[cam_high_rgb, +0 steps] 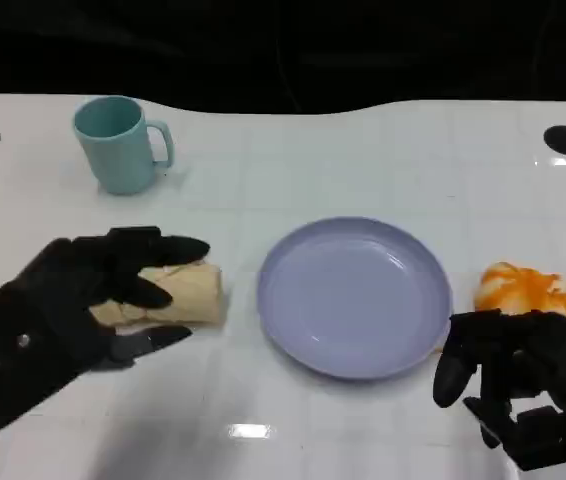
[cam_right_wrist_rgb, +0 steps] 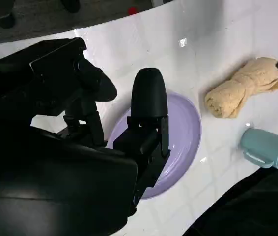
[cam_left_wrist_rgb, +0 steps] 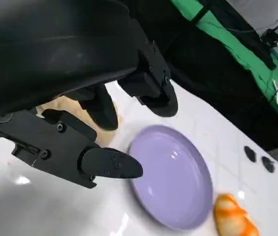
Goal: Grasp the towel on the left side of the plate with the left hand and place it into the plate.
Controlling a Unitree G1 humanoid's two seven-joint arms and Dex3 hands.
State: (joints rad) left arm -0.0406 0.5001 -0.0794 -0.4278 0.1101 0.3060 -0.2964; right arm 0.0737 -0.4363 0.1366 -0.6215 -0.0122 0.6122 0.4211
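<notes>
A rolled beige towel [cam_high_rgb: 191,292] lies on the white table just left of the lavender plate [cam_high_rgb: 353,295]. My left hand [cam_high_rgb: 73,310] reaches over the towel's left end with its fingers spread above and in front of it, not closed on it. In the left wrist view the towel [cam_left_wrist_rgb: 63,109] shows between the fingers [cam_left_wrist_rgb: 104,164], with the plate [cam_left_wrist_rgb: 173,177] beyond them. The right wrist view shows the towel [cam_right_wrist_rgb: 242,86] lying rolled up beside the plate [cam_right_wrist_rgb: 185,128]. My right hand [cam_high_rgb: 523,385] hovers at the plate's right, holding nothing.
A teal mug [cam_high_rgb: 118,145] stands at the back left, behind the towel. An orange and white object [cam_high_rgb: 528,290] lies right of the plate, just beyond my right hand. Black dots mark the table near its far corners.
</notes>
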